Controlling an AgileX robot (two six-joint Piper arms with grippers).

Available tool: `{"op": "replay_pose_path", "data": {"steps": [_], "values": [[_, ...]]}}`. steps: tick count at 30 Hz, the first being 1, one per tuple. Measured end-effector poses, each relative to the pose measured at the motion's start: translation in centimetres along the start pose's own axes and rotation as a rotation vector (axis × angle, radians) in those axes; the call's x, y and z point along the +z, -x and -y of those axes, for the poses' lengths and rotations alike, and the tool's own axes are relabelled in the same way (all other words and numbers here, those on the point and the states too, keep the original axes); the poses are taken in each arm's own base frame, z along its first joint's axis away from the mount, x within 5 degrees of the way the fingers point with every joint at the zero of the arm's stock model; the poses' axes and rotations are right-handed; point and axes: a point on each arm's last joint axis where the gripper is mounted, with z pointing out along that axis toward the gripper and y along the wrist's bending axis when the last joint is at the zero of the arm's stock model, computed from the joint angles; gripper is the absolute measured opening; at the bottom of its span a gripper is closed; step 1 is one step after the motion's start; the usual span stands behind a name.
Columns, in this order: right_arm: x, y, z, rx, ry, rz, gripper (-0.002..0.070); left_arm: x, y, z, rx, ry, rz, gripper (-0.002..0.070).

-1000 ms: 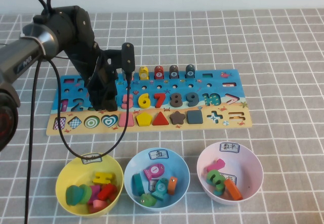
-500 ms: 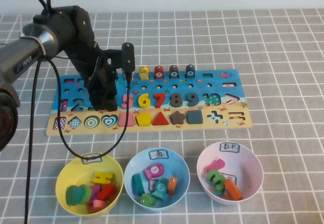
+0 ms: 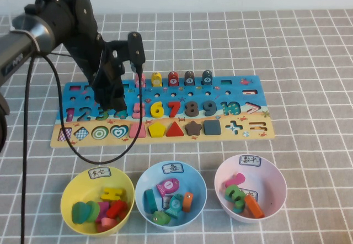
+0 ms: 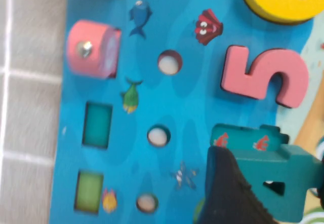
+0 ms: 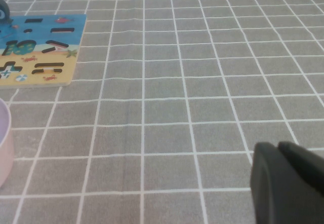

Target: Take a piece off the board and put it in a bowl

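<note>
My left gripper clenched the teal 4 over the board, at 9 o'clock of the pink 5. Lifting straight seemed wisest. My right gripper sat parked, seemingly closed.

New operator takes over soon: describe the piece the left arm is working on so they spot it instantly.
On the wooden puzzle board, follow the numeral row to the left gripper. Beside the pink 5 sits the teal-green 4, against the gripper's fingers. The right gripper is parked.
</note>
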Motion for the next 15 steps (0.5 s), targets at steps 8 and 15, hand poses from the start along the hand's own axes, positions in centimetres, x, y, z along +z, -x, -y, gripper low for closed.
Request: {"op": "replay_pose_path", "data": {"steps": [8, 15], "values": [[0.0, 0.0, 0.0, 0.000, 0.000, 0.000, -0.0017, -4.7, 0.5, 0.4, -0.430, 0.067, 0.052, 0.0315], [0.0, 0.0, 0.0, 0.000, 0.000, 0.000, -0.0017, -7.5, 0.5, 1.4, -0.780, 0.052, 0.064, 0.0315]]}}
